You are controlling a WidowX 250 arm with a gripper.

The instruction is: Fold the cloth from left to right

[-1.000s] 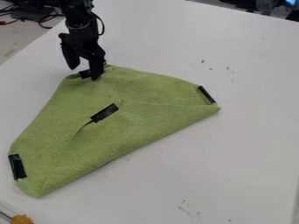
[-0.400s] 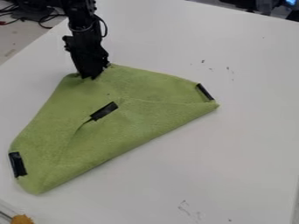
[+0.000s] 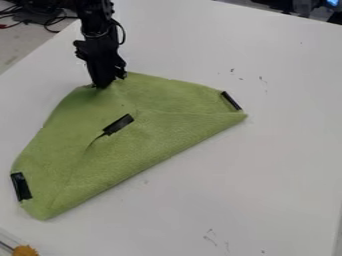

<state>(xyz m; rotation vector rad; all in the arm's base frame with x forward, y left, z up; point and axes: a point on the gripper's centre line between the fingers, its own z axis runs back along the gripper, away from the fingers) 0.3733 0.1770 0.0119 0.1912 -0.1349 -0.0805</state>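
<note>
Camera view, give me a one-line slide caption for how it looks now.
Black gripper at the far corner of a partly folded green cloth on a white table.

Likely a lab: robot arm (image 3: pixel 94 14), tangled cables (image 3: pixel 32 21).

the scene is fairly bright, under soft, diffuse light whose source cannot be made out. the bench (image 3: pixel 280 165) takes it broadly, palest towards the top and a little greyer lower down. shadows are weak: a thin, faint shade lies along the lower edge of the cloth (image 3: pixel 147 142), and gentle shading marks its folds. the tool (image 3: pixel 107 82) and the arm (image 3: pixel 95 17) sink into near-black with little detail. at the upper right corner, a small blue glow (image 3: pixel 332 2) stands out against dark surroundings.
</note>
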